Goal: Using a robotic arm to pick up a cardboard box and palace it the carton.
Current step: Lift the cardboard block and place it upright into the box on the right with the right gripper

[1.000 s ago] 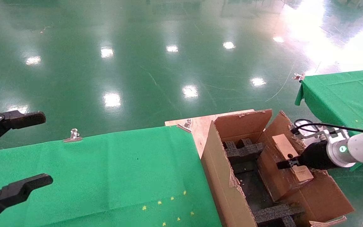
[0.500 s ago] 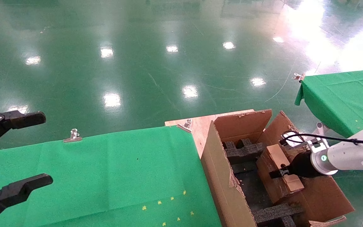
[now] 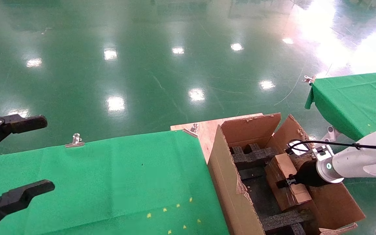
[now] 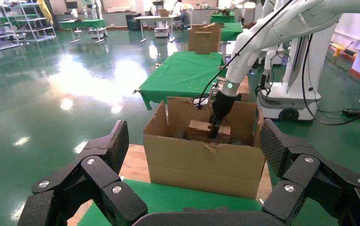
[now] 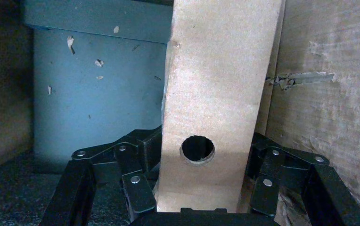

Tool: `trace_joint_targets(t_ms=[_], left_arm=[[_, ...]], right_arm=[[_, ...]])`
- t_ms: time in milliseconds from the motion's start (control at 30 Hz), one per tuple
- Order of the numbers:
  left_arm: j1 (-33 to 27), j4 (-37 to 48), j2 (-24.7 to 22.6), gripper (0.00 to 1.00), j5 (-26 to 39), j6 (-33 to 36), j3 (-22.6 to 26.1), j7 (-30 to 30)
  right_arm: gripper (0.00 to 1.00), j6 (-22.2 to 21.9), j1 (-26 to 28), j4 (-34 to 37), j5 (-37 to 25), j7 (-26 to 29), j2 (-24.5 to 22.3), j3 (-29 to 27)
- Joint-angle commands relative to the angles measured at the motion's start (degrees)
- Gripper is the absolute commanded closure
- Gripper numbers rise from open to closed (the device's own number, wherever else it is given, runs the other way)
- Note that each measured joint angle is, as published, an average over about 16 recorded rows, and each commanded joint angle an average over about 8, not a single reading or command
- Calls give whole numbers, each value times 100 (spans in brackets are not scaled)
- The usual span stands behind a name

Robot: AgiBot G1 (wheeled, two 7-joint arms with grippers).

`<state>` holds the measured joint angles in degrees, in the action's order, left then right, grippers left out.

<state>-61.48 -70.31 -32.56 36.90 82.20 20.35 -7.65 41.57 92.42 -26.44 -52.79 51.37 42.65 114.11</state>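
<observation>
The robotic arm (image 3: 361, 160) is my white right arm, reaching into the large carton (image 3: 230, 182) at the lower right. Its gripper (image 3: 284, 183) is shut on the small cardboard box (image 3: 284, 169), holding it inside the carton beside the right wall, between the black foam inserts (image 3: 253, 156). In the right wrist view the box (image 5: 220, 94) stands between the fingers (image 5: 140, 188), its round hole facing the camera. The left wrist view shows the carton (image 4: 201, 165), the box (image 4: 201, 128) and the right arm (image 4: 244, 61) from afar. My left gripper (image 3: 15, 163) hangs open at the left edge.
A table under a green cloth (image 3: 109, 182) lies left of the carton, with metal clips (image 3: 76, 140) on its far edge. A bare wooden board (image 3: 204, 130) shows behind the carton. A second green table (image 3: 354, 101) stands at the right. Shiny green floor lies beyond.
My right gripper has moved the cardboard box straight down, deeper into the carton. The left arm has not moved.
</observation>
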Motion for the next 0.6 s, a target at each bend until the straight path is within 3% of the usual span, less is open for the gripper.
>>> trace_joint_targets(t_ms=[33,600], left_arm=[[1,0,0,0,0,-1,0,0],[1,0,0,0,0,0,0,0]], right_arm=[[0,29,-32,76,32,-48,31,-24],[0,-4,35,-21,2,22,-31,-1]])
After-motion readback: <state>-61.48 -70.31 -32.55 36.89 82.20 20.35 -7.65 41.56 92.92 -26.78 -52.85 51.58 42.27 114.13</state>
